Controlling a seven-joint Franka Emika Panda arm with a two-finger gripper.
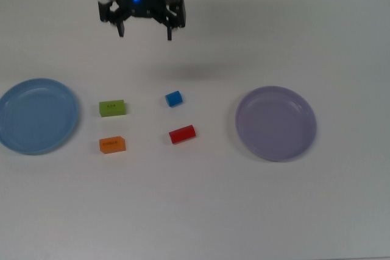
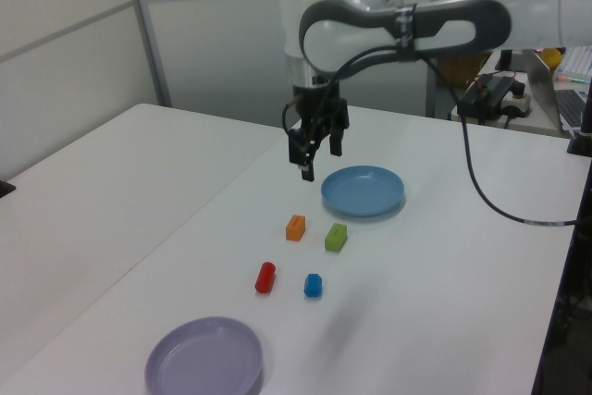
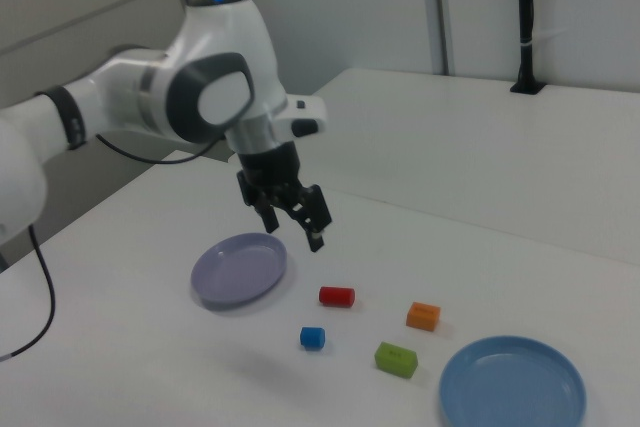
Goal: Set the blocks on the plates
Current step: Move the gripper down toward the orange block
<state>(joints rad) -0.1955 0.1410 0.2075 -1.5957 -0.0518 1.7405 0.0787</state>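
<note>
Hovering above the white worktop (image 1: 201,211) with my fingers (image 1: 145,31) spread apart and holding nothing, I judge this the approach to a first pick. All four blocks lie between the plates: green block (image 1: 112,108), orange block (image 1: 113,145), blue cube (image 1: 173,98), red cylinder (image 1: 182,134). The light blue plate (image 1: 38,115) and lavender plate (image 1: 276,123) sit bare. Next I must descend over one block and straddle it.

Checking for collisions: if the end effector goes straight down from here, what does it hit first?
Probably bare table; the open end effector hangs empty, apparently short of the blue block, though depth is unclear.
</note>
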